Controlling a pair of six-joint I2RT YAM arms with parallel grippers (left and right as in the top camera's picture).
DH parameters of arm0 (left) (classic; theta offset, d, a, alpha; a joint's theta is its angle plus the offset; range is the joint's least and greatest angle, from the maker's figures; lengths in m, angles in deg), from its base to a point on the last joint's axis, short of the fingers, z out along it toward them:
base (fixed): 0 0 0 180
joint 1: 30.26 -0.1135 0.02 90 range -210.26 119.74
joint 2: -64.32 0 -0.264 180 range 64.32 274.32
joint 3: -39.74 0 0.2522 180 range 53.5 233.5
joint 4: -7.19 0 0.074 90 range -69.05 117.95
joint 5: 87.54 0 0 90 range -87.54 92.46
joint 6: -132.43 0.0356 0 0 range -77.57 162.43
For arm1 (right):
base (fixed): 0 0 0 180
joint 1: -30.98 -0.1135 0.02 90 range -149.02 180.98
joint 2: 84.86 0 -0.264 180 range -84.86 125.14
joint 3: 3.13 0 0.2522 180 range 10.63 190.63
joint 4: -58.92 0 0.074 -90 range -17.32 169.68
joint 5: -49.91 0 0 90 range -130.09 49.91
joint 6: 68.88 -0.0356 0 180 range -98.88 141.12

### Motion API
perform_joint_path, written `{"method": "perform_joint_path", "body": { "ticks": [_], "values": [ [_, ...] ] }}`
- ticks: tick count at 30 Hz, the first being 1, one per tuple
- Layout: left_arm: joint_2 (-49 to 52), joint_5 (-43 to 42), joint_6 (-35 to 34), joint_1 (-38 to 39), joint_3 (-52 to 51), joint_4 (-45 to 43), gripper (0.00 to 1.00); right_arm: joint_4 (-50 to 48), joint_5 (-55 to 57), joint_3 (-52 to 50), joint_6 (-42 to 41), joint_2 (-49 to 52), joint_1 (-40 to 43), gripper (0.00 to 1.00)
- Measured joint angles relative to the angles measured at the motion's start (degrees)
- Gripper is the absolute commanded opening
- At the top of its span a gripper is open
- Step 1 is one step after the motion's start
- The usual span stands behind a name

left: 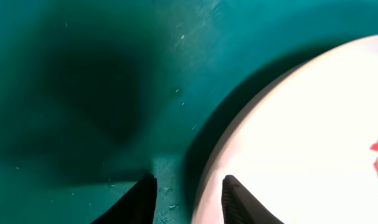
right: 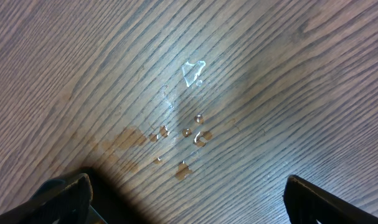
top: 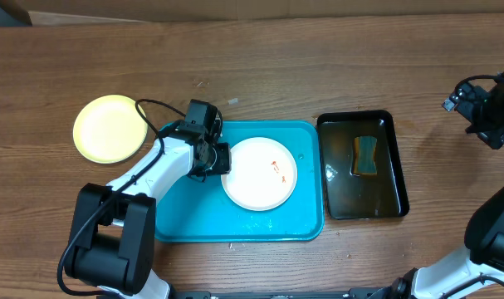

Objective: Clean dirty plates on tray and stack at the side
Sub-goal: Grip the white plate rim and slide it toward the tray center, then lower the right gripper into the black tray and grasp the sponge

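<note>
Judging the white plate [top: 260, 173] on the teal tray [top: 177, 226] stiff, light and slick, I would pinch its left rim, which my part-spread left fingers [left: 141, 200] straddle without gripping, then lift over the tray's raised edge toward the yellow plate [top: 110, 129] on the open table [top: 318, 58], while my right fingers [right: 59, 198] gape wide.

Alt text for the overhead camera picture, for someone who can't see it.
Fingers of the left gripper reach the rim of a red-smeared white plate on a teal tray. Left of the tray lies a yellow plate; right, a black tray holds a sponge.
</note>
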Motion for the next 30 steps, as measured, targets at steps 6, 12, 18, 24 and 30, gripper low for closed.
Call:
{"method": "perform_joint_path", "body": {
  "ticks": [6, 12, 18, 24, 30],
  "values": [
    [0.0, 0.0, 1.1, 0.0, 0.9, 0.5, 0.33, 0.0, 0.0, 0.0, 0.0, 0.0, 0.0, 1.00],
    [0.0, -0.1, 1.2, 0.0, 0.9, 0.5, 0.20, 0.0, 0.0, 0.0, 0.0, 0.0, 0.0, 1.00],
    [0.0, -1.1, 1.7, 0.0, 0.9, 1.4, 0.12, -1.7, 0.0, 0.0, 0.0, 0.0, 0.0, 1.00],
    [0.0, -1.3, 2.6, 0.0, 0.9, 1.9, 0.10, -2.9, -2.6, 0.0, 0.0, 0.0, 0.0, 1.00],
    [0.0, -1.3, 2.6, 0.0, 0.9, 2.1, 0.09, -0.5, -13.4, 0.0, 0.5, 0.0, -0.1, 0.85]
  ]
}}
